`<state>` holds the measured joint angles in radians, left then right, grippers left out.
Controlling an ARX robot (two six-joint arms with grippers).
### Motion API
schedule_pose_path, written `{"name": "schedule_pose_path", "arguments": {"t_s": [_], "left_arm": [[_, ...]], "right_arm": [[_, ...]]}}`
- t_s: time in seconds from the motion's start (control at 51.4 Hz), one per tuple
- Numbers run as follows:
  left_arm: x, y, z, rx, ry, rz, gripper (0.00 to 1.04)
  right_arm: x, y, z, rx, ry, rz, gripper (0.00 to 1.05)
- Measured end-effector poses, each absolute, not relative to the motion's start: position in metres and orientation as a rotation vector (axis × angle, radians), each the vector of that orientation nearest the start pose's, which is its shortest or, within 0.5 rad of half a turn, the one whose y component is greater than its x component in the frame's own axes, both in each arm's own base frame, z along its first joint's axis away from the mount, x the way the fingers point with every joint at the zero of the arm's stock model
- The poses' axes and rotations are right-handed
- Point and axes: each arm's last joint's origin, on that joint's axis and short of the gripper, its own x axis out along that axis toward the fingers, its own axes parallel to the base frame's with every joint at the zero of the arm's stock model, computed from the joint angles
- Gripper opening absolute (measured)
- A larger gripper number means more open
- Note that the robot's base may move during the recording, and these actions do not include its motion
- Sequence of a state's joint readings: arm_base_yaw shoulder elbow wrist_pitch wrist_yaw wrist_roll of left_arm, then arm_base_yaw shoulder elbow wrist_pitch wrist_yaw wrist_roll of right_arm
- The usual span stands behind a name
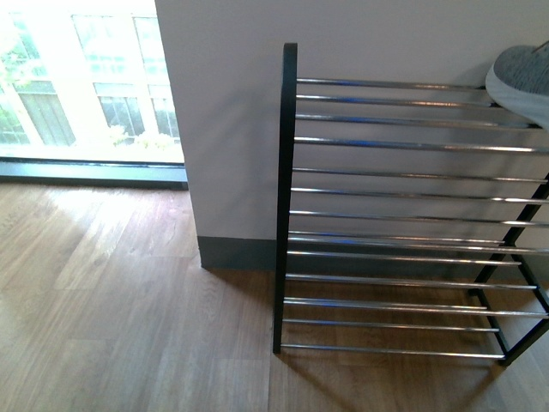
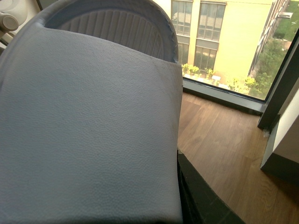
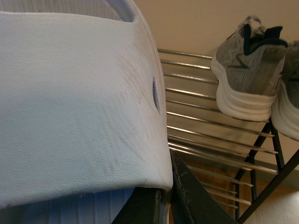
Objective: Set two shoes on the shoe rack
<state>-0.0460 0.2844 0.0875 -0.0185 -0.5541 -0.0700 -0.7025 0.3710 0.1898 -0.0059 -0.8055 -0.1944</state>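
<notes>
With two grey sneakers (image 3: 245, 70) already on the rack's (image 1: 287, 172) top bars at upper right, the right gripper (image 3: 163, 205) seems clamped on a white slipper (image 3: 74, 93), while the left gripper's (image 2: 196, 196) hold on the pale slipper (image 2: 84, 130) is unclear; next, probably, reach for a free tier.
</notes>
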Motion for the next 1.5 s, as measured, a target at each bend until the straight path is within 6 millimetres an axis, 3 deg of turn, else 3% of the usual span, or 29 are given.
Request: {"name": "schedule_pose_path", "arguments": {"t_s": [1.498], "left_arm": [[0.1094, 0.0102, 0.1694, -0.007, 0.188, 0.513, 0.02]], "right_arm": [[0.099, -0.0565, 0.1979, -0.066, 0.126, 0.115, 0.02]]}}
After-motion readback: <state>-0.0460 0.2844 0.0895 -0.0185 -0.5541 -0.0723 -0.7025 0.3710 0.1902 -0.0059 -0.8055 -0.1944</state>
